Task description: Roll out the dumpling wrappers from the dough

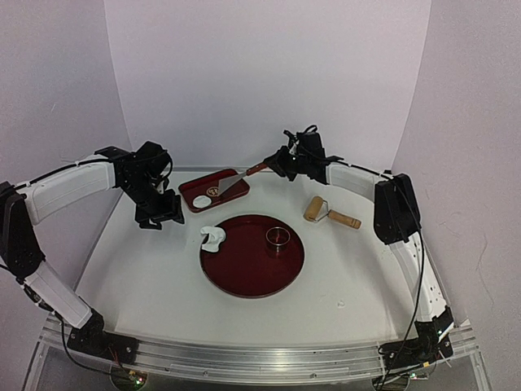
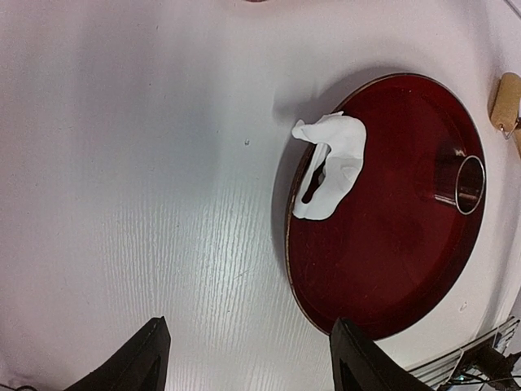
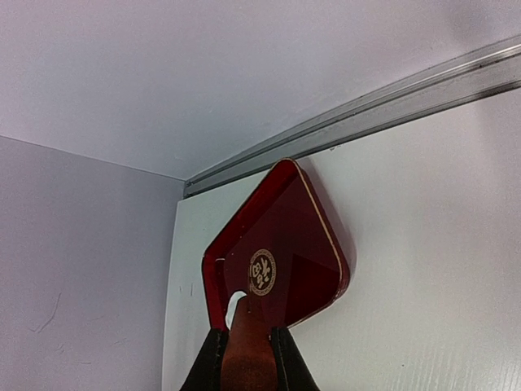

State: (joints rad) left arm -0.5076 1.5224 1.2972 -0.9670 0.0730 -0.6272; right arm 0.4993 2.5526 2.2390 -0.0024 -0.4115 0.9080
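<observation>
Counting, we log: dough, crumpled, on the left rim of the round red tray; one dumpling wrapper in the small rectangular tray; left gripper, jaws apart above the table; right gripper clamped on the spatula handle.

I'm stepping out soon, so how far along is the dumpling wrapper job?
Done: one round wrapper lies in the rectangular red tray. In hand: the right claw is shut on a spatula, blade over that tray; the left claw hangs open, empty. Left: a crumpled dough scrap on the round tray, near its rim, needs rolling and cutting; the ring cutter shares that tray, and the rolling pin lies on the table.
</observation>
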